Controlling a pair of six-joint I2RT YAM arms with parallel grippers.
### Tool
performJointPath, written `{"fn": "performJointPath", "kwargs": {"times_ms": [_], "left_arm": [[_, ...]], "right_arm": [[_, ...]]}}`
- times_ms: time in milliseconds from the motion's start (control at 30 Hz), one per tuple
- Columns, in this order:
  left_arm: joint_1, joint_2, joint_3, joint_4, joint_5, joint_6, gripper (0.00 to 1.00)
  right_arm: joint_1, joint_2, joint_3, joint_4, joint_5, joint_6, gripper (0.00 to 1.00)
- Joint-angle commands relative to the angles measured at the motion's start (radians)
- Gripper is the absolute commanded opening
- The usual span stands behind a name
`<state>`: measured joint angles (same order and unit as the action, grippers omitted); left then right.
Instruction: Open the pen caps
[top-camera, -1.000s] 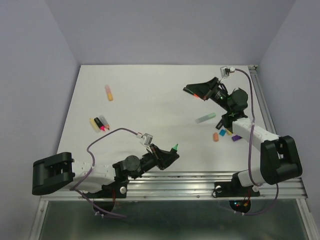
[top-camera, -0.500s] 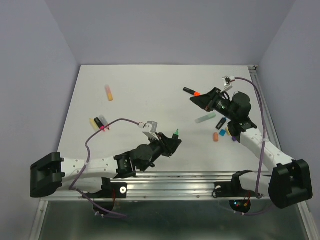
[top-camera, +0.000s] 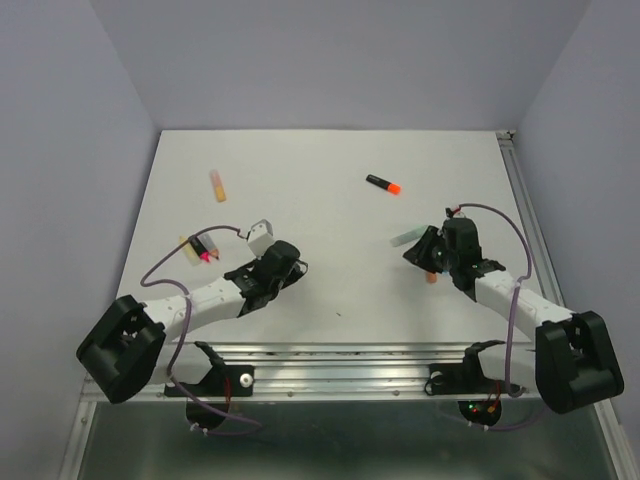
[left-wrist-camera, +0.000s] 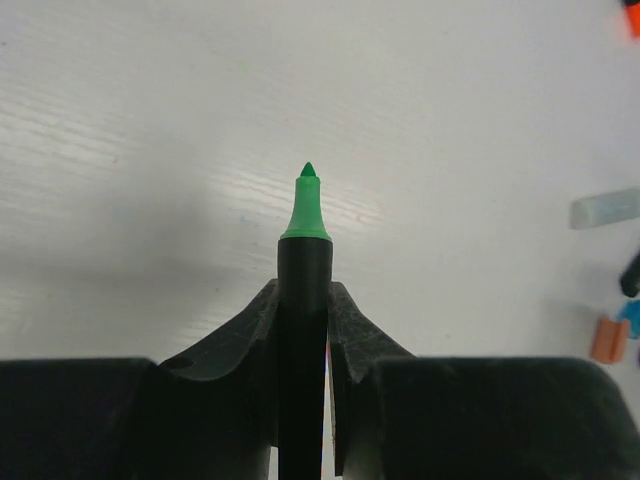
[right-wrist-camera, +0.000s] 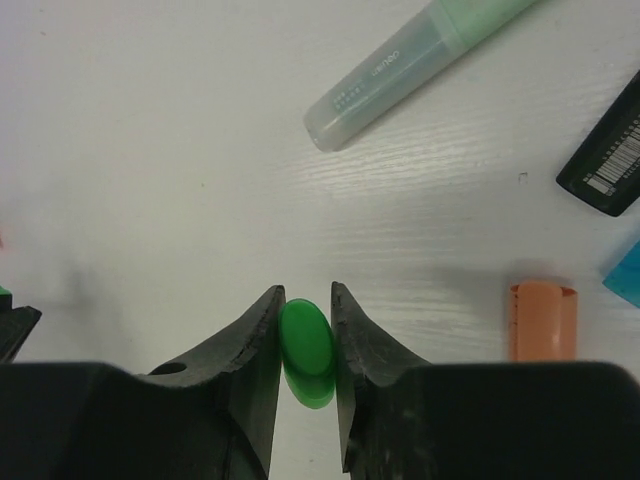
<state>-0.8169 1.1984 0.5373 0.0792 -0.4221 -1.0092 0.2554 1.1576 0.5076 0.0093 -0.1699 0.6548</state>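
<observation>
Left gripper (left-wrist-camera: 303, 292): pinching a black plastic pen (left-wrist-camera: 303, 345), green tip (left-wrist-camera: 305, 205) bare;
Right gripper (right-wrist-camera: 305, 300): pinching a small green plastic cap (right-wrist-camera: 307, 348), bottom middle

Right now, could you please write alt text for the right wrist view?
The right gripper pinches a green cap over the white table. Beyond it lie a pale green highlighter, a loose orange cap and a black barrel's end.

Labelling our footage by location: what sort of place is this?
Probably a robot test cell or lab bench: plain lilac walls box in a white tabletop, and two black-and-white robot arms are bolted to an aluminium rail at its near edge.
</observation>
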Motion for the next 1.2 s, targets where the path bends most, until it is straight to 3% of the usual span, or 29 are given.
{"fn": "performJointPath", "kwargs": {"times_ms": [0,167,200,367,467,633,700,733,800,933,1067,1100,1167], "left_arm": [[0.059,0.078,0.062,-0.120,0.062,0.000,0.00],[0.078,0.164,0.131,-0.193,0.056,0.001,0.00],[0.079,0.187,0.141,-0.203,0.054,-0.002,0.00],[0.085,0.230,0.177,-0.248,0.049,-0.009,0.00],[0.088,0.236,0.185,-0.272,0.037,-0.015,0.05],[0.091,0.231,0.199,-0.338,0.003,-0.042,0.26],[0.091,0.222,0.197,-0.357,-0.006,-0.043,0.42],[0.091,0.219,0.194,-0.364,-0.006,-0.046,0.48],[0.093,0.204,0.193,-0.371,-0.009,-0.048,0.60],[0.093,0.178,0.202,-0.409,-0.021,-0.054,0.83],[0.091,0.142,0.219,-0.444,-0.046,-0.060,0.89],[0.093,0.132,0.225,-0.453,-0.058,-0.057,0.99],[0.102,0.121,0.259,-0.485,-0.093,-0.049,0.99]], "right_arm": [[-0.001,0.037,0.002,-0.005,0.105,-0.035,0.34],[-0.001,0.059,0.006,-0.046,0.145,-0.035,0.52],[-0.001,0.059,0.006,-0.049,0.151,-0.038,0.59],[-0.002,0.054,0.019,-0.078,0.161,-0.044,0.64],[-0.001,0.022,0.017,-0.074,0.127,-0.053,0.68],[-0.001,-0.068,0.009,-0.057,0.046,-0.064,0.82],[-0.002,-0.096,0.006,-0.060,0.030,-0.069,0.85],[-0.001,-0.117,0.005,-0.065,0.020,-0.073,0.94],[-0.001,-0.136,0.005,-0.071,0.007,-0.080,1.00],[-0.002,-0.170,0.005,-0.097,-0.005,-0.081,1.00],[-0.001,-0.188,-0.009,-0.098,0.000,-0.090,1.00],[-0.001,-0.193,-0.011,-0.095,0.000,-0.093,1.00],[-0.001,-0.196,-0.014,-0.098,0.000,-0.099,1.00]]}}
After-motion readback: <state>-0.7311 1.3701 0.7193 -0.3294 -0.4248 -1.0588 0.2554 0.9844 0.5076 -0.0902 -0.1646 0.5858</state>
